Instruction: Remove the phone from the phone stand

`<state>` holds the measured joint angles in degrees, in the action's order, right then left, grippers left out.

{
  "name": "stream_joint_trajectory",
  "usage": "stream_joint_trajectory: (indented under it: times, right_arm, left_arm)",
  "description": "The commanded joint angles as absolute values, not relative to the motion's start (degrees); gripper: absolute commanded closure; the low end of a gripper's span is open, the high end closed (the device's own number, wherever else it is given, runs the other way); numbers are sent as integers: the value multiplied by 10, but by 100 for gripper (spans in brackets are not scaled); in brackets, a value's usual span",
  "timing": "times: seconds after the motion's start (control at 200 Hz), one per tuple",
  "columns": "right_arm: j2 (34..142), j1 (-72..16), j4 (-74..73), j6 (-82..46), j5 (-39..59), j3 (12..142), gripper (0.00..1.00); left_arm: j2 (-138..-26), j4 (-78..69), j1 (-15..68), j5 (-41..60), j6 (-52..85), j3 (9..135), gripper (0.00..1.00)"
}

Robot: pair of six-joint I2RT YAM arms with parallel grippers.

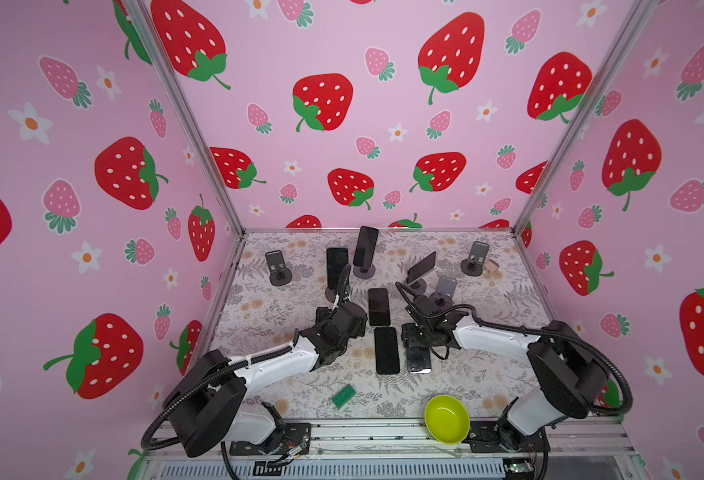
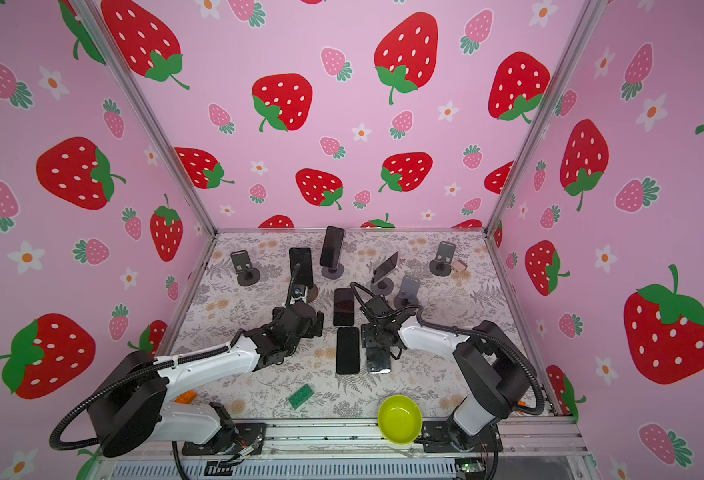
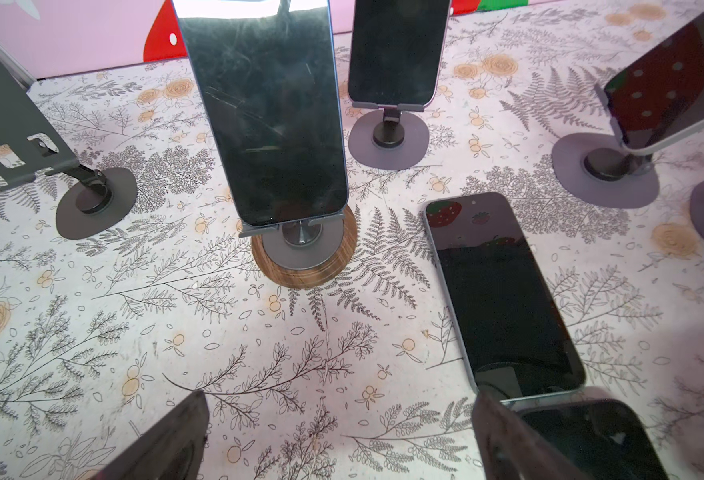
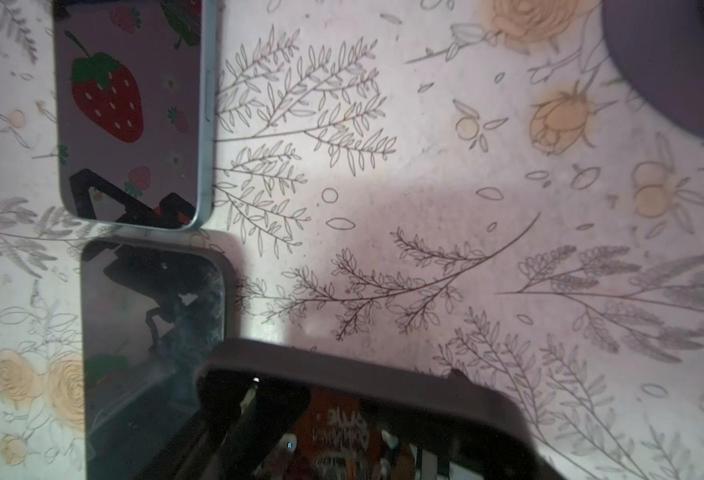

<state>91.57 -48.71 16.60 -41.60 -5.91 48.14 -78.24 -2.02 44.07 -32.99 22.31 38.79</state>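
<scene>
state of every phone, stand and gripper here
black phone on wood-based stand: seated, upright
black phone on rear round stand: seated, upright
phone on grey middle stand: seated, tilted sideways
dark stand, far left: empty
dark stand, far right: empty
grey metal stand near right arm: empty
two loose black phones mid-table: lying flat
left gripper: open, empty
right gripper: grip unclear

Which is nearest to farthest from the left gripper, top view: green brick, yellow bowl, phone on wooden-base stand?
1. phone on wooden-base stand, just beyond the left gripper
2. green brick, near front edge
3. yellow bowl, front right
</scene>
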Motion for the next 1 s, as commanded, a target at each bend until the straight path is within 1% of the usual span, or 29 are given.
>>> stream_joint_trajectory:
  times: [0.0,0.49,0.865,0.996]
  right_arm:
    - [935,-496,187,-433,-77,492,30]
    - [966,-498,219,-477,-119,488,26]
    - [990,-499,266,-474,-152,509,24]
    - [988,-498,265,-470,-143,509,24]
  left_arm:
    - [-774,-27,437,-341,235,379,1]
    - [-783,-19,436,-331,237,387,1]
    - [-772,-29,434,-334,238,377,1]
    - [-779,-22,434,-329,240,384,1]
